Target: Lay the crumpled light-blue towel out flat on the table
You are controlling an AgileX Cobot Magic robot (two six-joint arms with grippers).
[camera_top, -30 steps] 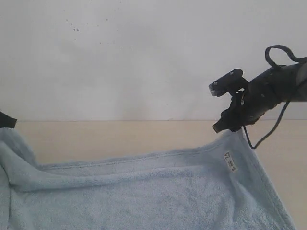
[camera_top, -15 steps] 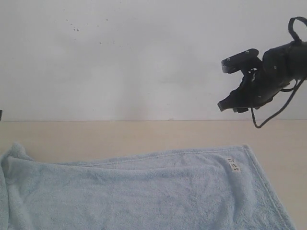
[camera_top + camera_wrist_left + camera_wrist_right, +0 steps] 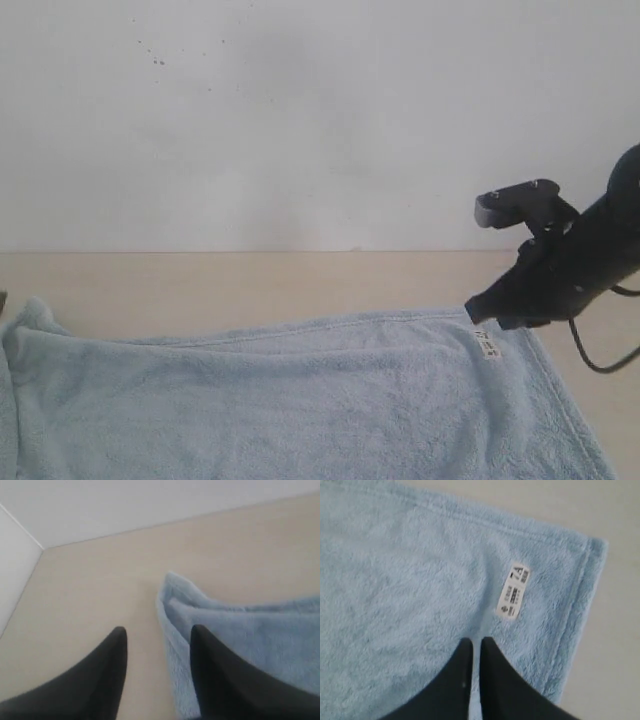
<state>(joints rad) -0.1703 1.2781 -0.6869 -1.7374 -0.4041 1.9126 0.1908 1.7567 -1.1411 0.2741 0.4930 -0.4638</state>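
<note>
Looking from the left side first, the left gripper (image 3: 159, 629) has its fingers apart and holds nothing. The towel (image 3: 300, 400) lies on the table (image 3: 250, 280). In the exterior view its long way runs from 9 o'clock to 3 o'clock. Its far left corner (image 3: 30, 318), at about 10 o'clock from the towel's middle, is folded over on itself. It sits just in front of the left gripper's fingers, so I think that arm is the nearer one to pull it flat. Over at about 2 o'clock, the right gripper (image 3: 476, 641) has its fingers almost pressed together. It is low over the flat corner, beside the white label (image 3: 513, 591). I see no cloth pinched there.
</note>
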